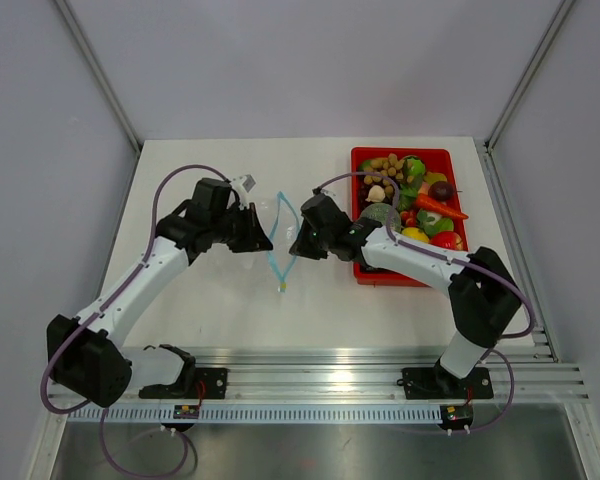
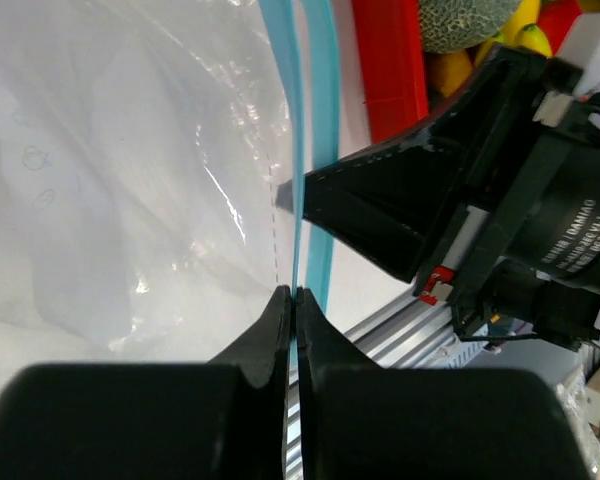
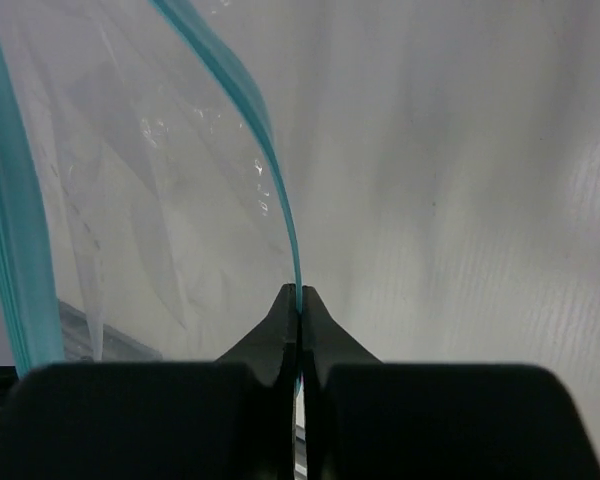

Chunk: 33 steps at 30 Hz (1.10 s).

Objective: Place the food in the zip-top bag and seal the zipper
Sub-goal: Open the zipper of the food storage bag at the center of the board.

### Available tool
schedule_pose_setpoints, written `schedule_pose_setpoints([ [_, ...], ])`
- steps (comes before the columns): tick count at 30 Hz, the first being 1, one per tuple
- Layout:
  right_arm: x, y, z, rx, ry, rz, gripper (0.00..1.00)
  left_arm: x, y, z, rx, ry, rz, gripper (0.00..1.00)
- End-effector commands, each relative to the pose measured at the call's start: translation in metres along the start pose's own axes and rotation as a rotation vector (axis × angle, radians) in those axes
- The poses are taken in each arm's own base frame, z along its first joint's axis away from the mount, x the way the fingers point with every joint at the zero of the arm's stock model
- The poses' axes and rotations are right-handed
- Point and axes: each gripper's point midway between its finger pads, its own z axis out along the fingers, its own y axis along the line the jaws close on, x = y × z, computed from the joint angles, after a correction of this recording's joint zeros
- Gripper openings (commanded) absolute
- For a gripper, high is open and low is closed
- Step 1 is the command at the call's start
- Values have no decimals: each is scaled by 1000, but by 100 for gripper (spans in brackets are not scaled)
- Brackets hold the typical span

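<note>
Mouth-opening looks to be the step in hand: the zip-top bag (image 1: 276, 228) sits over the middle of the desk (image 1: 210, 300), between the two arms. Its zipper (image 1: 283, 255) is drawn apart into a narrow lens shape. From above, the clear body is hard to make out, and I cannot tell whether it rests on the desk or hangs. The left pincer (image 2: 292, 295) is clamped tight on one teal strip, and the right pincer (image 3: 298, 292) is closed just as tightly on the other, so each arm holds one lip. None of the food (image 1: 415, 195) appears to be inside yet; it lies heaped in the red tray (image 1: 358, 272), just beside the right arm. To my eye, one arm will next have to let go and reach for a piece. The right is nearer. The other would have to hold its lip up, or the thin mouth may sag closed.
</note>
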Motion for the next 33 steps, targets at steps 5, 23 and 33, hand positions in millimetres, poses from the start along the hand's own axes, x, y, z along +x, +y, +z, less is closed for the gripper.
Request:
schedule_pose_setpoints([
  [5, -40, -2, -52, 115, -163, -106, 0, -11, 20, -42, -225, -3, 80, 0],
  [23, -19, 41, -61, 3, -82, -106, 0, -40, -8, -58, -303, -211, 90, 9],
  [33, -8, 39, -57, -1, -60, -97, 0, -29, -6, -35, -289, -152, 95, 46],
])
